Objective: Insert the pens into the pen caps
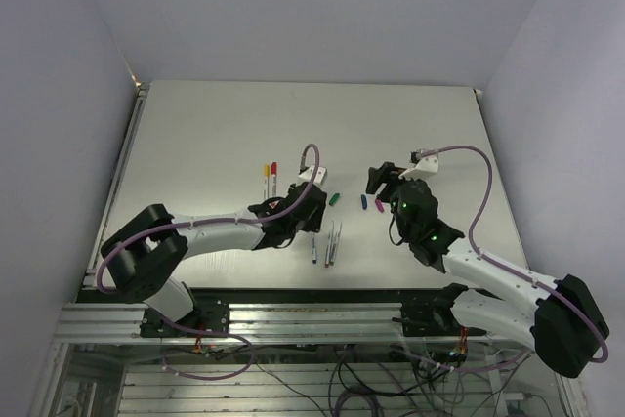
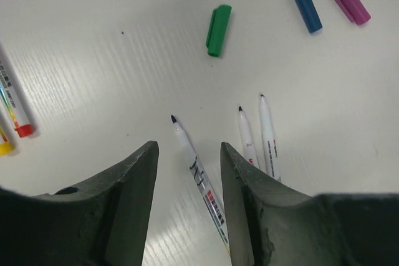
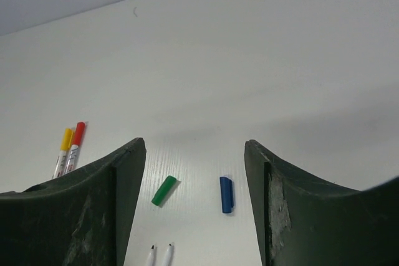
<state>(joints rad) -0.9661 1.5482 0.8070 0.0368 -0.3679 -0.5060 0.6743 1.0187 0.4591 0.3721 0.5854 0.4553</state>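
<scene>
Pale tabletop (image 1: 195,144) seen from above: the left claw (image 1: 309,220) is just beside three uncapped pens (image 1: 329,244); the right claw (image 1: 381,179) sits near the blue cap (image 1: 364,202) and purple cap (image 1: 379,206). Left wrist view: its fingers (image 2: 124,191) stand apart, one pen lying on the tabletop between them, the green cap (image 2: 218,30) beyond. Right wrist view: fingers apart, holding nothing, the green cap and blue cap lying ahead, two capped pens (image 3: 76,135) at left.

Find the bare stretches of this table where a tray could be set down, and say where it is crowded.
Bare: the table's whole far half, beyond the two capped pens, and its far left strip. Crowded: the middle, where the green cap, blue cap, purple cap and three uncapped pens lie close together.
</scene>
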